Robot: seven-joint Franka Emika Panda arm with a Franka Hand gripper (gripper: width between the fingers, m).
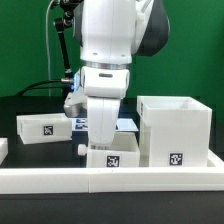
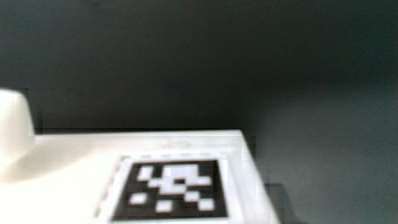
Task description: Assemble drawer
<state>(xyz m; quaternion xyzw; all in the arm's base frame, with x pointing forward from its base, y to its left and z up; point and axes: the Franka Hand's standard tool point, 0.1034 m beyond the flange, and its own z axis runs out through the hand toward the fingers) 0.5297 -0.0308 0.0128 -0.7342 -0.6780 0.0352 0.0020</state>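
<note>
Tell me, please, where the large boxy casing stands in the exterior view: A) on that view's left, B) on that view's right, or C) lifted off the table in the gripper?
B: the casing stands low at the exterior view's right, open top up, while the middle tray and the left tray take the other spots.

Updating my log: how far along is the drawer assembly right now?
Done: nothing visibly; both trays sit outside the casing. In hand: the gripper is low over the middle tray; grip unclear. Left: that tray and the other tray must enter the casing.
</note>
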